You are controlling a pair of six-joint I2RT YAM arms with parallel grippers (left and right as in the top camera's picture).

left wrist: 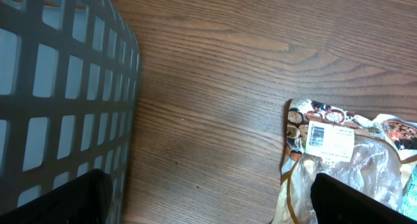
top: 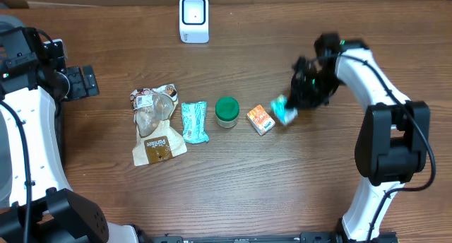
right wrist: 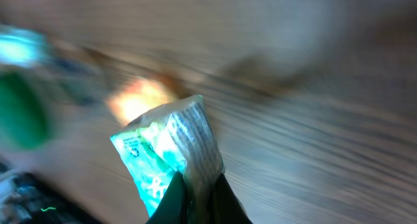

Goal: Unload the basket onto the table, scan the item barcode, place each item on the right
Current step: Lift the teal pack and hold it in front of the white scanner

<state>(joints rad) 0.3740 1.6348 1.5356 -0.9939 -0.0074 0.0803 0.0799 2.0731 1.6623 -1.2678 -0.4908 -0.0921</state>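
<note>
Pinching teal packet [right wrist: 171, 151] in right tool [right wrist: 195, 201] | left tool [left wrist: 208, 201] spread wide beside grey basket [left wrist: 62, 87]

Five packaged goods show in a row across the worktop [top: 282, 193]. Two of them are teal packets: the left teal packet [top: 194, 121], second from the left, and the right teal packet [top: 284, 110] at the row's right end. There is one brown snack bag [top: 155, 123] at the left end, one green-lidded jar [top: 227, 111] in the middle, and one orange box [top: 260, 119] right of it. One white scanner [top: 193, 18] stands at the far edge. One grey basket [left wrist: 58, 87] shows in the left wrist view. The arms number two: the left arm [top: 35, 144] and the right arm [top: 364, 66].
</note>
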